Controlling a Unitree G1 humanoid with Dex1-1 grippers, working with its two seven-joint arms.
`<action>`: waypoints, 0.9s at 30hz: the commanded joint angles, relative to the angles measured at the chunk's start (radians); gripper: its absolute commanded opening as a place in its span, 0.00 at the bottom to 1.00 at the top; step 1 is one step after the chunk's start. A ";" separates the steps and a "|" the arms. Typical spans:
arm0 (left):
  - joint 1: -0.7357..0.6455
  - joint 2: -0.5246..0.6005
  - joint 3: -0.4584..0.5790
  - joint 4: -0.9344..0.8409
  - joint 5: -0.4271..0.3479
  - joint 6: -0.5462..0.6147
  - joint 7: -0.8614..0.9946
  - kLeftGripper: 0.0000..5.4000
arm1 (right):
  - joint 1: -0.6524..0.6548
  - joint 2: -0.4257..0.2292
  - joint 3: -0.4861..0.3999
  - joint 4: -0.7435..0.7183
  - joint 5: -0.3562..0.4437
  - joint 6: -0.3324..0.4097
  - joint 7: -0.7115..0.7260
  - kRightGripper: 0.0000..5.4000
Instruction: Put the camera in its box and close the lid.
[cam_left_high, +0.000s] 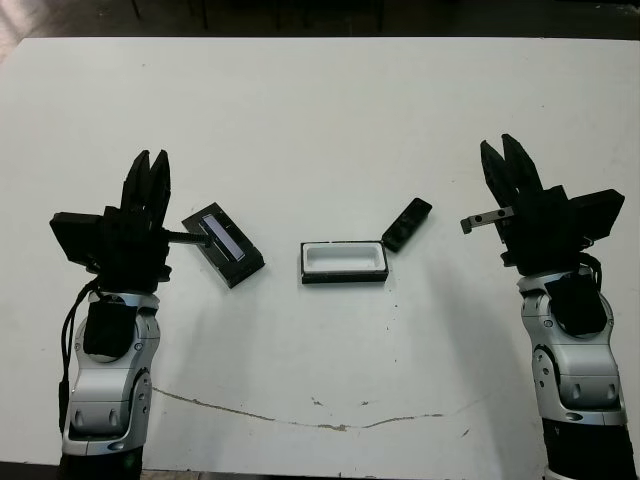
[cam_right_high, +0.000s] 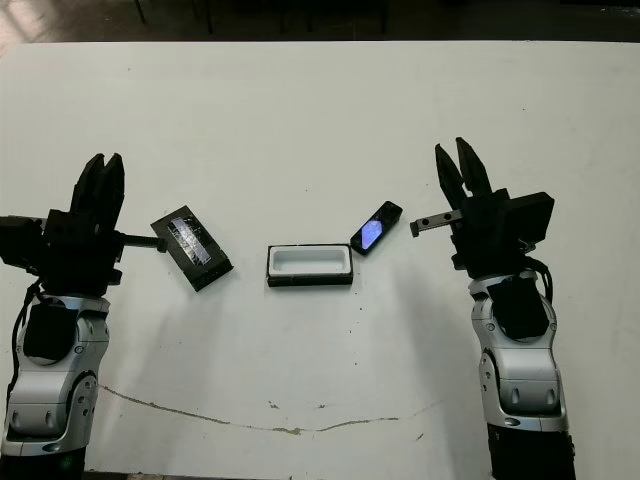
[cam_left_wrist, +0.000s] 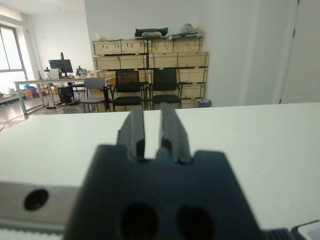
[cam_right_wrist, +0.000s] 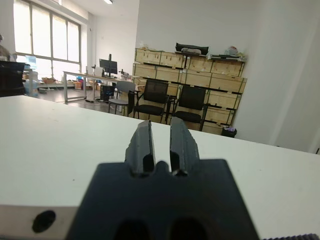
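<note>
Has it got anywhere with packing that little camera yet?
Nothing looks done yet. The box sits open and unfilled, the camera lies on the table by its corner, and the lid lies apart. The left gripper and right gripper hold nothing. Loading the camera and closing the lid are both left.

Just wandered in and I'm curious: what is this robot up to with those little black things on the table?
Nothing is being handled right now. The left gripper and right gripper hover over the white table, fingers slightly apart and empty. The open box sits in the middle with its white lining bare. The camera lies tilted at the box's right corner, and the lid lies apart to its left, so packing hasn't begun.
</note>
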 joint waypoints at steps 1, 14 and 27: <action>0.016 0.017 0.009 0.016 0.008 0.006 -0.005 0.00 | 0.015 0.003 0.003 0.011 0.006 0.010 0.006 0.00; -0.054 0.031 0.012 0.055 0.012 0.036 0.001 0.00 | -0.139 -0.111 -0.007 0.117 -0.012 0.064 0.084 0.00; -0.051 0.014 -0.009 0.026 0.015 0.040 0.011 0.00 | -0.680 -0.278 0.148 0.831 -0.206 -0.101 0.295 0.00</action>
